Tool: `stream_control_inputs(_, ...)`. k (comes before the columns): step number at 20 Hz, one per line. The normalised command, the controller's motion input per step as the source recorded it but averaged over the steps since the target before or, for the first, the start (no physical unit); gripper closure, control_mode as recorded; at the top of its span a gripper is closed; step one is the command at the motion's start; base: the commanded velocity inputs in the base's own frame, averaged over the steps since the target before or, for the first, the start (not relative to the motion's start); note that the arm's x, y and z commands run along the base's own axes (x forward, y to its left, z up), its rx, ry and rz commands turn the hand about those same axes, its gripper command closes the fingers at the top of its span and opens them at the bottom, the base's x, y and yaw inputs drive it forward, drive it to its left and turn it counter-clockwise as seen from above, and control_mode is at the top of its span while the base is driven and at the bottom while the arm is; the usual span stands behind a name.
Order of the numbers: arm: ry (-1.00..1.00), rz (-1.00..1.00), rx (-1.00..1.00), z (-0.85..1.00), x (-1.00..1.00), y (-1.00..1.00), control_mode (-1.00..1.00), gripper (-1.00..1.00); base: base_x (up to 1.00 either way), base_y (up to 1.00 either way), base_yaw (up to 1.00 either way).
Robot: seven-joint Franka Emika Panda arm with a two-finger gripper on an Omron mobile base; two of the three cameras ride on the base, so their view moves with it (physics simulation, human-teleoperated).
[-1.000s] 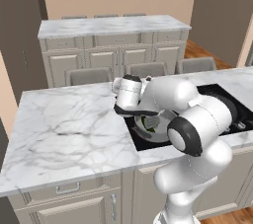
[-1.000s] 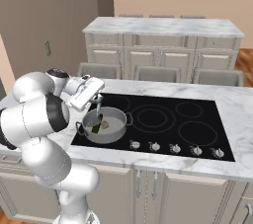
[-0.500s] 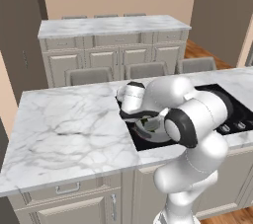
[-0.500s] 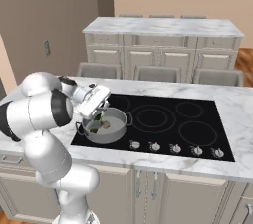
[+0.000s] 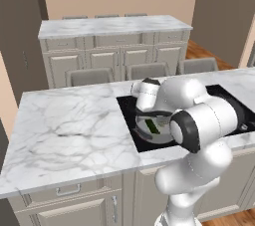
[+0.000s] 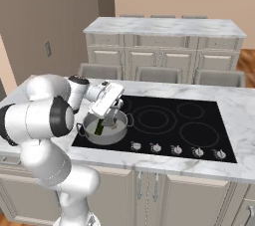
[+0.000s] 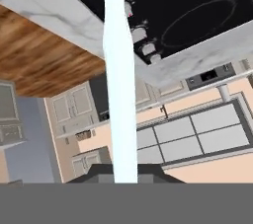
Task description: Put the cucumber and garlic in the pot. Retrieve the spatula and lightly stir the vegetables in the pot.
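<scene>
The grey pot (image 6: 106,138) stands on the front left burner, seen also as the pot (image 5: 142,131) beside my arm. Inside it lies the dark green cucumber (image 6: 99,127), also the cucumber (image 5: 152,128). I cannot make out the garlic; it is hidden. My gripper (image 6: 114,112) hangs tilted just above the pot's far rim, shut on the spatula. The spatula's pale handle (image 7: 118,94) runs straight out from the gripper (image 7: 123,176) in the hand view. Its slotted head is out of sight.
The black cooktop (image 6: 174,120) stretches right of the pot, with a row of knobs (image 6: 174,149) along its front. Marble counter (image 5: 69,125) lies to the pot's left. A second counter with cabinets (image 6: 164,26) and stools stands behind.
The arm has swung the hand rightward and down, from beside the pot to just over it, with the spatula still gripped. The pot and cucumber stay put.
</scene>
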Motion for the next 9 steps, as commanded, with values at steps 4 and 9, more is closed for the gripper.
stream_control_inputs(4,-0.07,0.09,0.01,0.42,-0.25,0.11,-1.0,1.0,0.0,0.0,0.0)
stream_control_inputs(9,0.03,0.05,-0.04,-0.47,0.01,0.49,-1.0,1.0,0.0,0.0,0.0)
